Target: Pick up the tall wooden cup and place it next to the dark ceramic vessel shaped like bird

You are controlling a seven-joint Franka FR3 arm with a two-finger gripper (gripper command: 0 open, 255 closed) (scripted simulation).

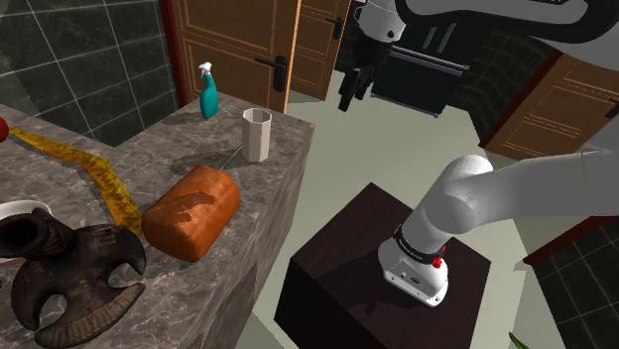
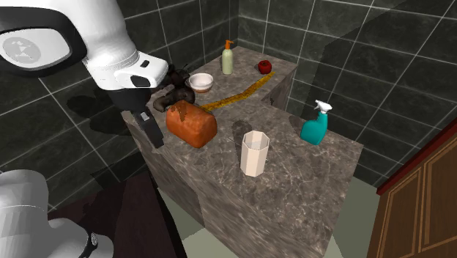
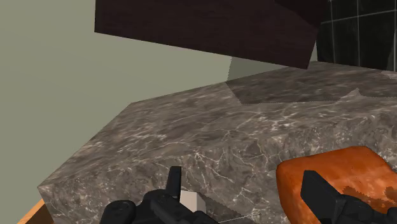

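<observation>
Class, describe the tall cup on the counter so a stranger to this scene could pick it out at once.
Find the grey marbled counter against the dark tiled wall. Between the teal spray bottle and the orange-brown loaf stands the cup. Unlike them, it is pale, faceted and open-topped.

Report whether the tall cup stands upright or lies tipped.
Upright: the pale cup rests on its base on the counter, mouth facing up.

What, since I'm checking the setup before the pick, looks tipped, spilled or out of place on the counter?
Nothing is spilled or tipped: the pale cup and spray bottle stand upright. Only a long yellow-brown strip sprawls across the counter beside the bread loaf.
</observation>
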